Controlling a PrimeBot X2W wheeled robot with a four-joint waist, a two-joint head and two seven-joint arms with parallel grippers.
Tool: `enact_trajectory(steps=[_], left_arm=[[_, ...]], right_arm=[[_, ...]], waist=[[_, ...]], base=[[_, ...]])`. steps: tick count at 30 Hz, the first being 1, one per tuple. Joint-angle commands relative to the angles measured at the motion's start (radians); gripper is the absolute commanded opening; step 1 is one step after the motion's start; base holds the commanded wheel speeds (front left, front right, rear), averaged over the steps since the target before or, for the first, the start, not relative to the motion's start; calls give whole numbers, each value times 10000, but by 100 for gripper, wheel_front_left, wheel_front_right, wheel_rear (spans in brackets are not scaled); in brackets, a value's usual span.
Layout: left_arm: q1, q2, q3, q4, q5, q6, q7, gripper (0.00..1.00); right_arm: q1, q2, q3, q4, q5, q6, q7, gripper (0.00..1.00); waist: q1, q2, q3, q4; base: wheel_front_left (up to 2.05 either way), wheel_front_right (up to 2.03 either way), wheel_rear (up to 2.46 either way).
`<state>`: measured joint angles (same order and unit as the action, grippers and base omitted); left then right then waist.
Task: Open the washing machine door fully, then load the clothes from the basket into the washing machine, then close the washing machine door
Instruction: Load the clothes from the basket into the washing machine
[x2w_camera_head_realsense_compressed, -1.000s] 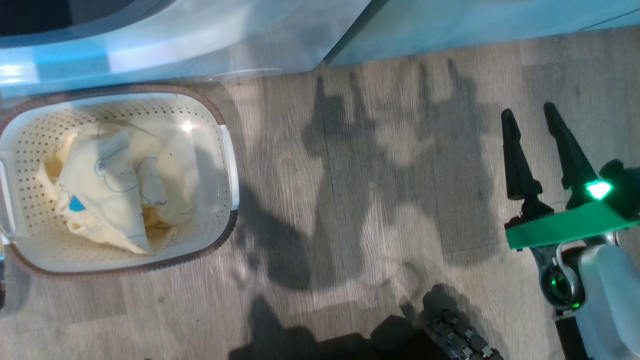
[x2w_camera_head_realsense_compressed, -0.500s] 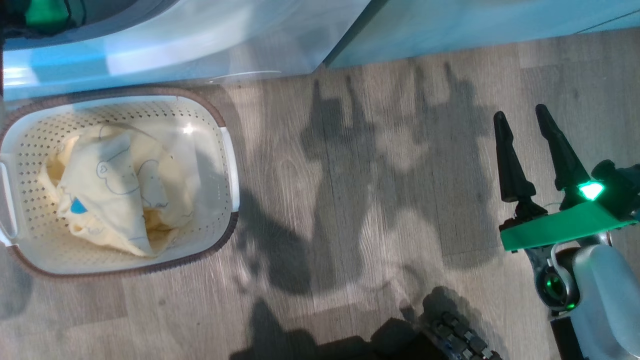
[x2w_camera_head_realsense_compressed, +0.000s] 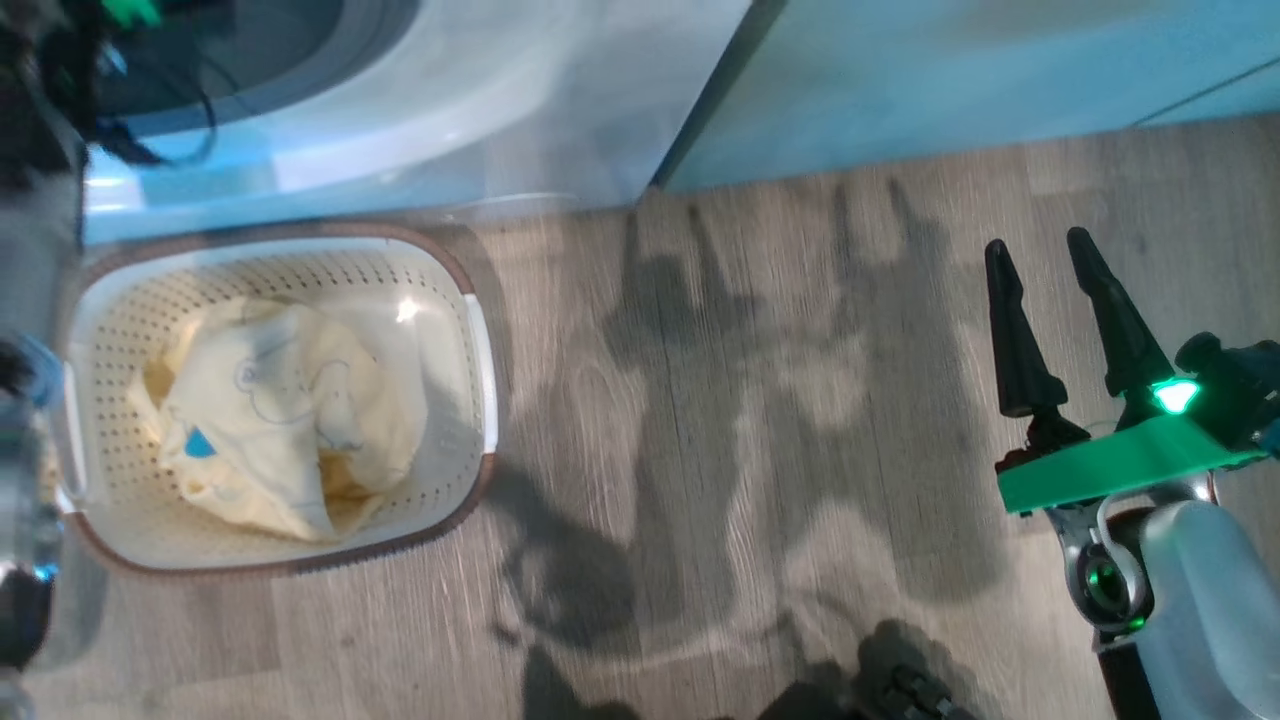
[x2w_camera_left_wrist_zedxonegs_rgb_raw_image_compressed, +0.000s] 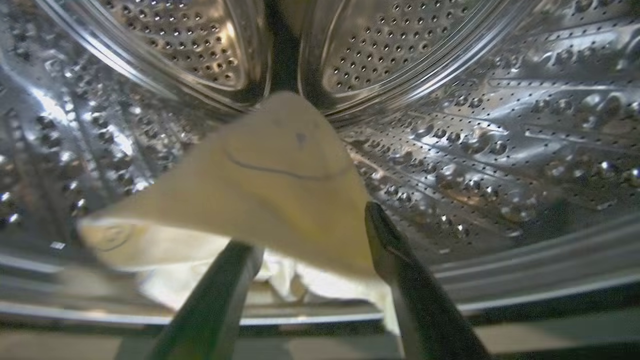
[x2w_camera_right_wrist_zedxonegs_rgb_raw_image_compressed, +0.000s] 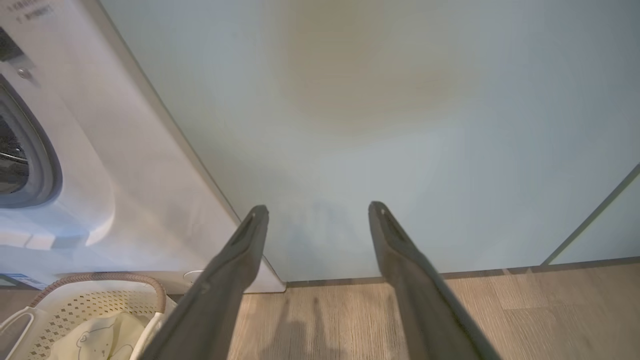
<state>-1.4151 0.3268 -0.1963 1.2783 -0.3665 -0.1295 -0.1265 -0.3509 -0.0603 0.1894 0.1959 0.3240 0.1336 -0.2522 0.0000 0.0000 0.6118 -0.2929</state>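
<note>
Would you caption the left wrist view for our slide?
Open left gripper facing the steel drum, pale yellow garment just ahead.

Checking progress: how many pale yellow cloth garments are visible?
2 pale yellow garments: one in the shiny steel perforated drum, one in the cream perforated plastic basket; more may hide underneath.
</note>
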Motion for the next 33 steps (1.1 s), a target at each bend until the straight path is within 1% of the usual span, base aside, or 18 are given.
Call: enact_trajectory(steps=[1,7,13,24,25,33], left_arm=[[189,335,-18,-214,-138,-4,-103,100],[1335,153,-540,-633,-625,-9,-406,100],[2507,108,-1047,-1138,-1191,-10,-588,100],[4552,356,-1712,-2353,-2347,-11,-986,100],[4552,356,-1712,-2353,-2347,-11,-986,100],[6174,555,-1663,-3502,-2870,-11,-1324,100]], right_arm=[[313,-26,137,-195,3,-29,-95,100],[609,-77,141,-79,23,-29,-95,100],[946,-159,164,30,67,-29,-95,100],[1536,-326,141,166,156,-29,-95,100],[1536,-326,141,166,156,-29,-95,100],[1912,-431,-22,188,205,-29,-95,100]], waist=[[0,0,-344,94],[0,0,-1127,307],[0,0,-1832,484],[0,0,-2899,765],[0,0,-2899,765],[0,0,-3554,1117]], base=[[0,0,0],[0,0,0],[0,0,0],[0,0,0],[0,0,0],[0,0,0]])
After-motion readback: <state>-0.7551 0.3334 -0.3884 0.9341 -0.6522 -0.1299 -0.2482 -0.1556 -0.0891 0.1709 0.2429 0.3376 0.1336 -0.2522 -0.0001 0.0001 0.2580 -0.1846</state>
